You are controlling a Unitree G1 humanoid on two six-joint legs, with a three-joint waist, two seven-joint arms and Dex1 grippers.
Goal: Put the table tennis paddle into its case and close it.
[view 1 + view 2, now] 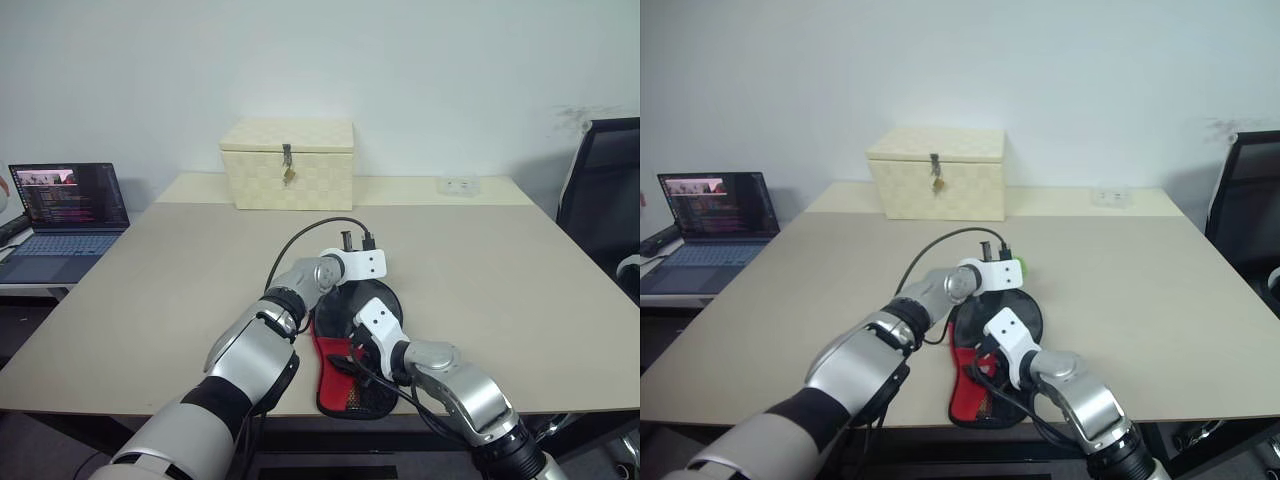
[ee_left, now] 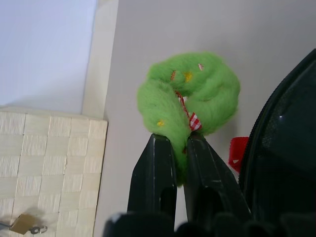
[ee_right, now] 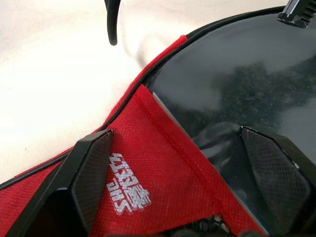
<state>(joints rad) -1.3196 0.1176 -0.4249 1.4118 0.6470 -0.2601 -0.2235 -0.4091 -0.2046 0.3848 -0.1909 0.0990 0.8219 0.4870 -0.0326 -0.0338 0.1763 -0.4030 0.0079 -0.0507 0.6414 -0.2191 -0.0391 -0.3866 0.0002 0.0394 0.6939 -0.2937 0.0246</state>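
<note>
The case (image 1: 336, 378) lies flat near the table's front edge. It is black fabric with a red logo panel (image 3: 163, 173) and a round black face (image 3: 237, 74). Its fuzzy green tag (image 2: 197, 89) is pinched between the shut fingers of my left gripper (image 2: 178, 140), just past the case's far rim, where the tag (image 1: 1020, 266) peeks out beside the white wrist mount. My right gripper (image 3: 173, 138) hangs open low over the case, one finger above the red panel and the other above the black face. The table tennis paddle is hidden.
A cream woven box (image 1: 288, 163) with a metal latch stands at the back of the beige table (image 1: 150, 290). An open laptop (image 1: 65, 215) sits on a side surface to the left. A black chair (image 1: 605, 190) stands at the right. A black cable (image 1: 300, 240) loops from my left wrist.
</note>
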